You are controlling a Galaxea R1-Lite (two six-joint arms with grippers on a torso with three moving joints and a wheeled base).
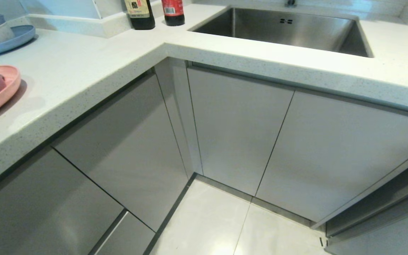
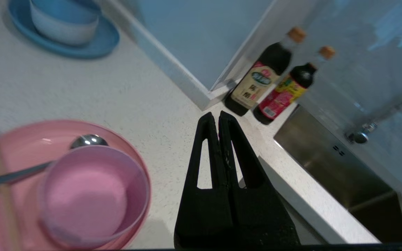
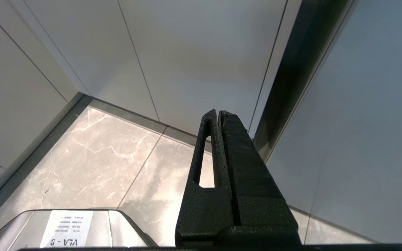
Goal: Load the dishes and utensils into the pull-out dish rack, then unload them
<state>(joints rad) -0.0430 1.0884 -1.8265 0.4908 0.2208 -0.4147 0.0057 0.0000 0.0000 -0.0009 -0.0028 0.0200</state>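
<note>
Left wrist view: left gripper point(image 2: 218, 116) fully closed w/ nothing held, above counter point(image 2: 82, 94), near pink bowl point(image 2: 92, 195) on pink plate point(image 2: 23, 146).

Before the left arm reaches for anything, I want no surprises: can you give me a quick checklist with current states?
1. Left gripper empty, fingers shut above the speckled white counter: ok.
2. Small round pink bowl sits on the large flat pink plate: ok.
3. Shiny metal spoon and light wooden chopsticks lie on that plate: ok.
4. Pull-out rack open: not ok, grey cabinet fronts closed.
5. Right gripper shut, well above the floor: ok.
</note>
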